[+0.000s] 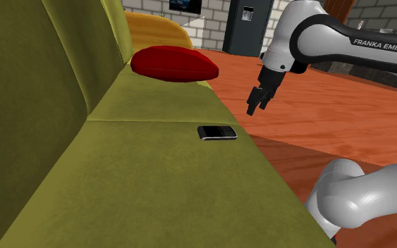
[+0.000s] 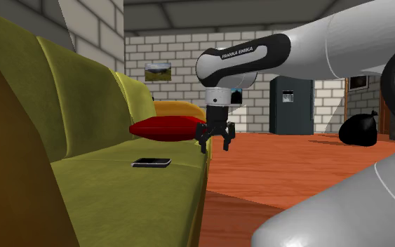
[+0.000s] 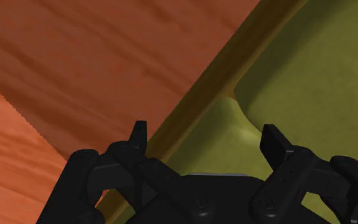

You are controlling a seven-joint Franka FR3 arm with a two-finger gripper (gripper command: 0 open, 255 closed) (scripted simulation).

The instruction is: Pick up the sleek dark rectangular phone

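Black phone (image 1: 216, 132) lies flat, lengthwise across sofa seat (image 1: 140, 176).

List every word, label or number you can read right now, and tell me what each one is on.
"FRANKA EMIKA": white letters on a dark band of the arm, readable in both the shoulder view and the second exterior view.
Phone: no lettering can be made out on it.
Wall picture and dark fridge: any markings are too small to read.

White arm (image 1: 288, 35), dark joints (image 2: 278, 52), FRANKA EMIKA lettering (image 1: 380, 46), black tool (image 2: 214, 148)
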